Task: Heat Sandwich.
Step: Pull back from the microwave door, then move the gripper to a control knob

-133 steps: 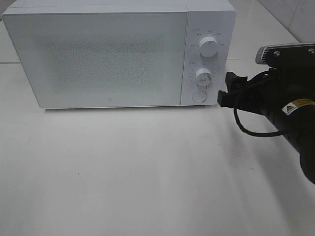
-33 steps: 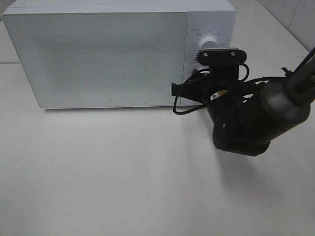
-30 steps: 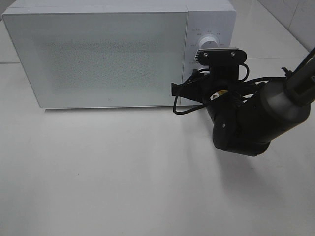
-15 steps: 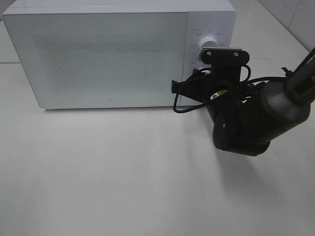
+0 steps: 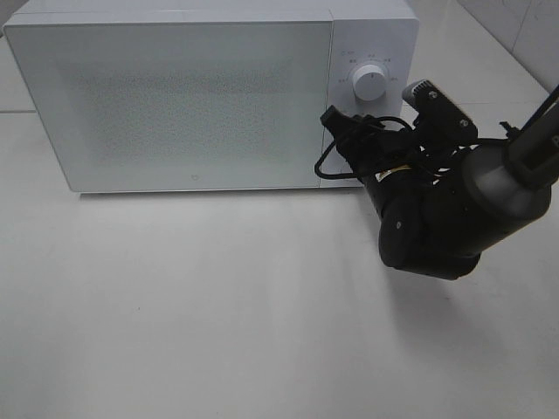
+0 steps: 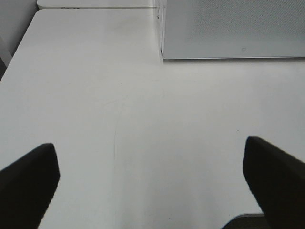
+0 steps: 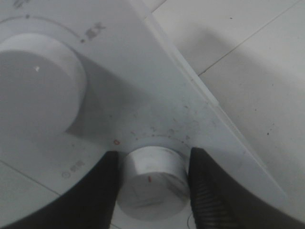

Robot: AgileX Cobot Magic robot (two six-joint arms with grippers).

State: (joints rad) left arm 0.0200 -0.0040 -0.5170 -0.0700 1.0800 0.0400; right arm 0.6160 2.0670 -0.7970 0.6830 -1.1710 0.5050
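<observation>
Right now the right gripper (image 7: 152, 188) is clamped on the lower knob (image 7: 151, 169) of the microwave (image 5: 175, 96), 1 finger on each side. The left gripper (image 6: 152, 179) hangs spread wide, holding nothing, over the table (image 6: 143, 119) near the microwave's front corner. The microwave's door (image 5: 166, 52) is shut; where the sandwich is, I cannot tell.

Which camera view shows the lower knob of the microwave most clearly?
The right wrist view: the lower knob is seen close up, clasped by the right gripper. In the exterior high view the right arm hides it. The left wrist view shows only a corner of the microwave door.
</observation>
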